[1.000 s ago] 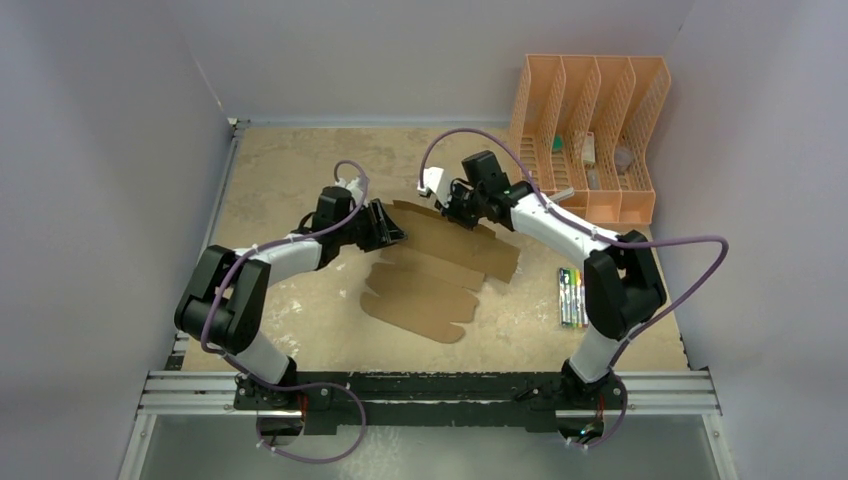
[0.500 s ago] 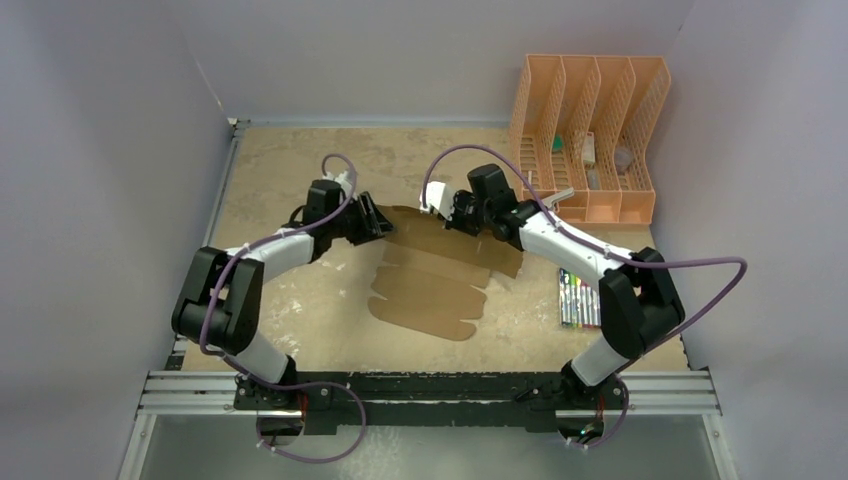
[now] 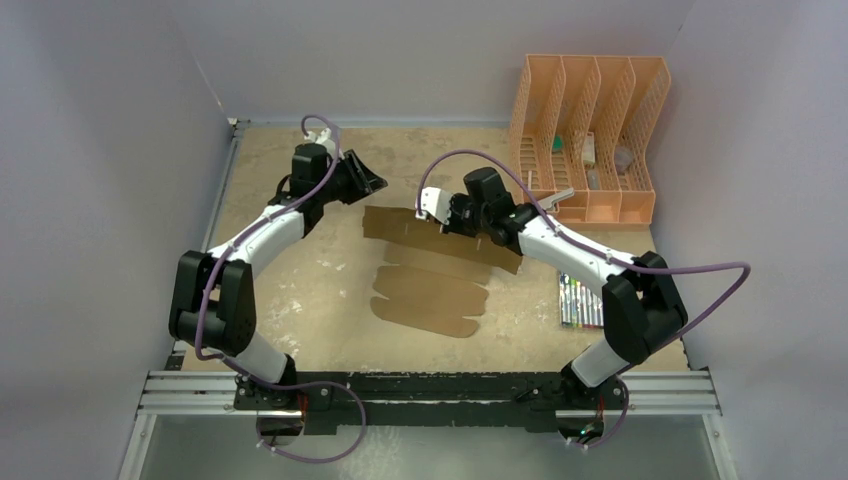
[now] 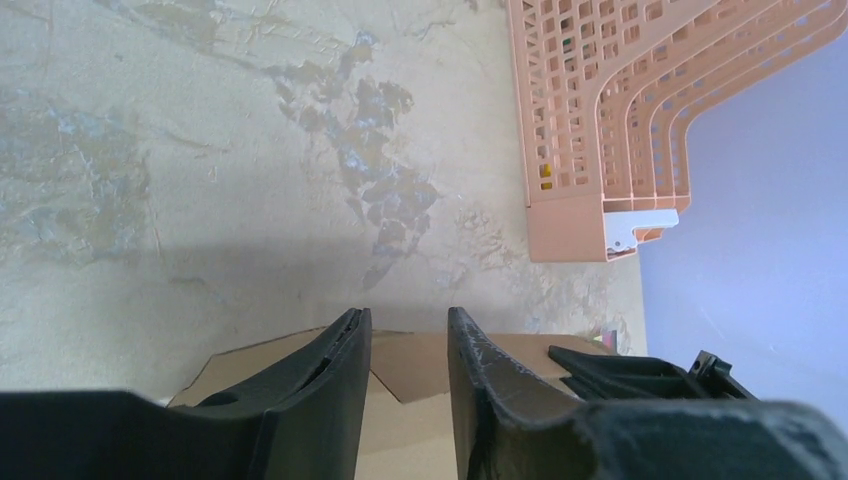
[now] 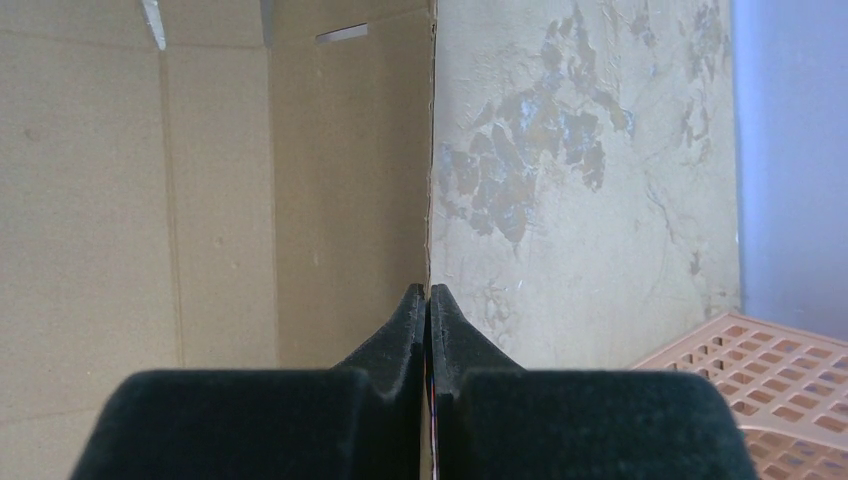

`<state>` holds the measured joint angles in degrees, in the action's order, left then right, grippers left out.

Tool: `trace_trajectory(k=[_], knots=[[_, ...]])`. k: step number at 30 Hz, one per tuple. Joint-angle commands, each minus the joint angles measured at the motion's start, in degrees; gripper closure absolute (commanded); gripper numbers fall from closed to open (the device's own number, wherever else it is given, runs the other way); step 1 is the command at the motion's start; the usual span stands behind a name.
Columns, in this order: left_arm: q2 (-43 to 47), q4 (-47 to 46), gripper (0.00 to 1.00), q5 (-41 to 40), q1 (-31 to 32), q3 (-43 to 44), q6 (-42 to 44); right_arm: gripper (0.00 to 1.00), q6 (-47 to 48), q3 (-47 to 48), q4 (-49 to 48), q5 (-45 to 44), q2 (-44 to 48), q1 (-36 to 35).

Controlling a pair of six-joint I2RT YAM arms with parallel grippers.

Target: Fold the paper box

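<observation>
Left arm is stretched out to the far left. Its forearm runs away from me, and the left gripper (image 3: pixel 365 182) points right, toward the orange file rack (image 3: pixel 590 130). It sits just off the far-left corner of the paper box (image 3: pixel 430 275), apart from it.

Right arm has its elbow out right, above the pack of markers (image 3: pixel 573 298). Its forearm reaches left and ends with the right gripper (image 3: pixel 440 212) at the far edge of the sheet.

The paper box is a flat brown die-cut sheet mid-table (image 3: pixel 300 290). Its long strip is on the far side and its rounded tabs are on the near side.

Top view gives me the arm layout and the full sheet outline, but no finger detail.

Left wrist view fills that in. The fingers (image 4: pixel 340 370) stand apart with nothing between them, and I see table and a cardboard corner through the gap. So the left tool is released. The right gripper's black body shows at the lower right of that view, with the rack at upper right.

Right wrist view shows the fingers (image 5: pixel 405 330) clenched tip to tip, their seam lined up with the sheet's edge. The creased, slit cardboard face is to the left of the seam and bare table to the right. The sheet is pinched there, held up off the table.
</observation>
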<state>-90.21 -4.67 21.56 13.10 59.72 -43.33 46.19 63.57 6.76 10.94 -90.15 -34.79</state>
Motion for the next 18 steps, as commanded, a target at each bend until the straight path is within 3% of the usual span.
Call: trace_trajectory(k=[1,18], knots=[[-0.52,0.27,0.69,-1.35,2.57,1.42,-0.21,1.00,1.59,0.34,-2.47,-2.60,2.13,-1.25],[4.90,-2.52,0.76,-2.58,8.05,-10.89,-4.69,1.00,3.41,-2.99,-10.49,-10.70,3.52,-4.55]])
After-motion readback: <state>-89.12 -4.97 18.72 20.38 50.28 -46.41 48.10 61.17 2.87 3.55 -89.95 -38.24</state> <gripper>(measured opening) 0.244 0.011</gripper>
